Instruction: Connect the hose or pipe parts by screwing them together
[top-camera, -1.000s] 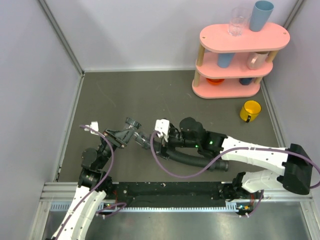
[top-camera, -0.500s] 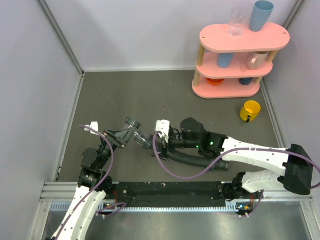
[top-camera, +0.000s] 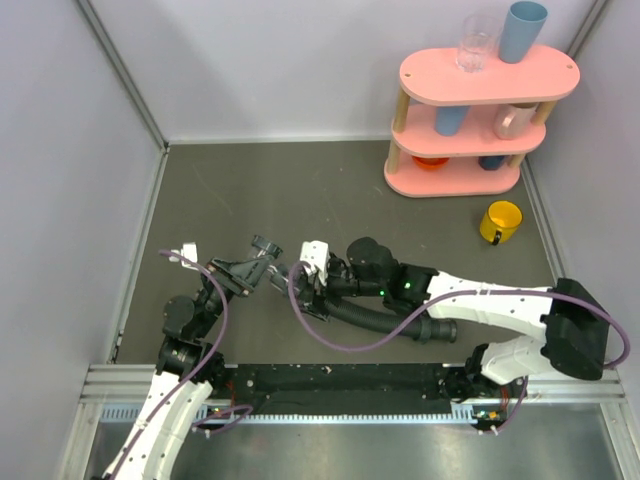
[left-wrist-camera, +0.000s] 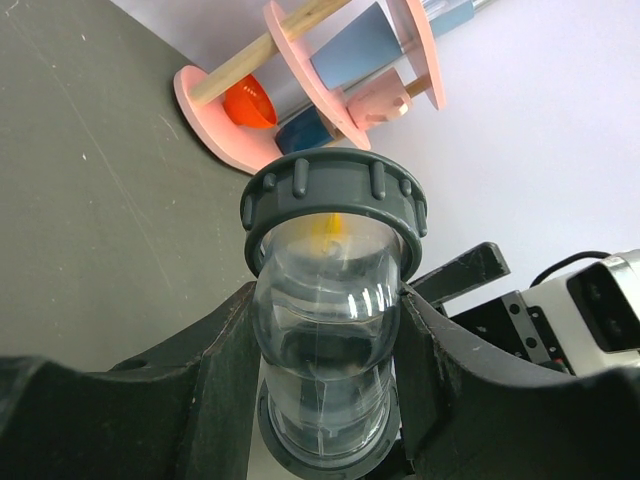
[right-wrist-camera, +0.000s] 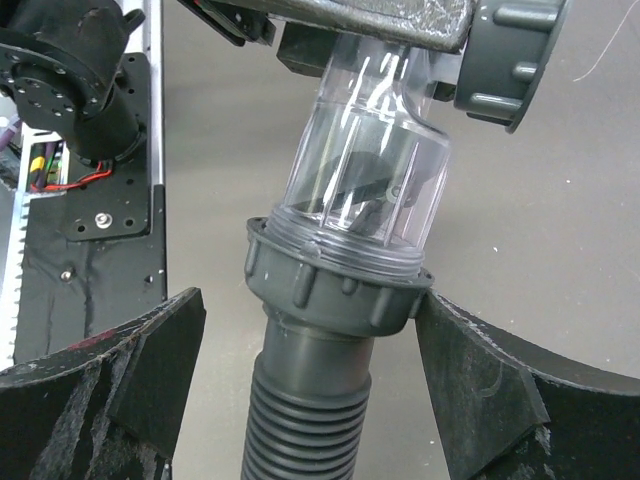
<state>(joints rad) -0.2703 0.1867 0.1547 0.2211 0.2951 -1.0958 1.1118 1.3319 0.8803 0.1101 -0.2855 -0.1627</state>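
My left gripper (top-camera: 258, 270) is shut on a clear elbow fitting (left-wrist-camera: 325, 330), and one grey ring nut (left-wrist-camera: 335, 200) of the fitting faces the left wrist camera. In the right wrist view the elbow fitting (right-wrist-camera: 370, 170) points down into a second grey ring nut (right-wrist-camera: 335, 285) on the cuff of the black ribbed hose (right-wrist-camera: 305, 420). My right gripper (right-wrist-camera: 310, 310) is open around that nut: its right finger (right-wrist-camera: 470, 370) touches the nut's edge and the left finger stands apart. The hose (top-camera: 385, 320) trails right under the right arm.
A pink three-tier rack (top-camera: 480, 75) with cups and a glass stands at the back right, with a yellow mug (top-camera: 501, 221) on the table in front of it. Purple cables (top-camera: 340, 345) loop off both arms. Grey walls close the left, back and right sides.
The right arm has shifted left, bringing its gripper up to the nut on the hose end. The left arm has stayed still.
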